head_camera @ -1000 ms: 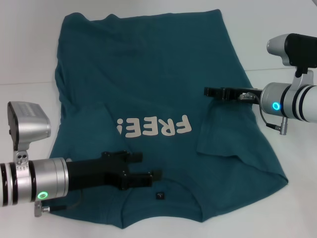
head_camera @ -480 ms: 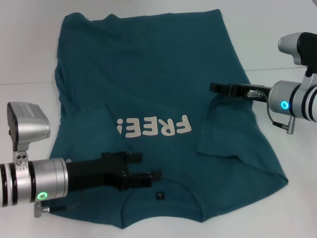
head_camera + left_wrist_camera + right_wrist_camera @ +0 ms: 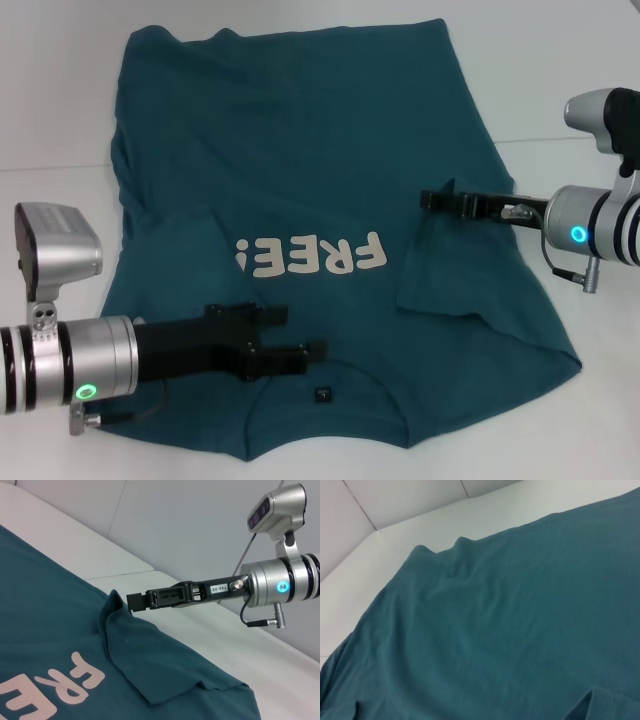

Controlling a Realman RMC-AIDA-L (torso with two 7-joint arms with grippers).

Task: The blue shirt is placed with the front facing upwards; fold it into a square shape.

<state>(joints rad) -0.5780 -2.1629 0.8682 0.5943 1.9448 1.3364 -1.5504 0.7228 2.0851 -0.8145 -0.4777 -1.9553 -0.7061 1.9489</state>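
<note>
- The blue shirt (image 3: 300,200) lies flat on the white table (image 3: 50,120), front up, with the pale letters (image 3: 312,257) showing. Both sleeves are already folded in over the body.
- The left gripper (image 3: 290,338) hangs low over the shirt near the collar, just beside the small dark label (image 3: 322,394). Its fingers are apart and hold nothing.
- The right gripper (image 3: 436,198) sits at the top corner of the folded right sleeve (image 3: 450,270). I cannot tell if its fingers are open or closed, or if they hold cloth.
- If the right gripper pulls away with cloth caught, the sleeve could flop back open.
- If the left gripper pinches only the top layer, the fold may come out crooked and bunched, not square.
</note>
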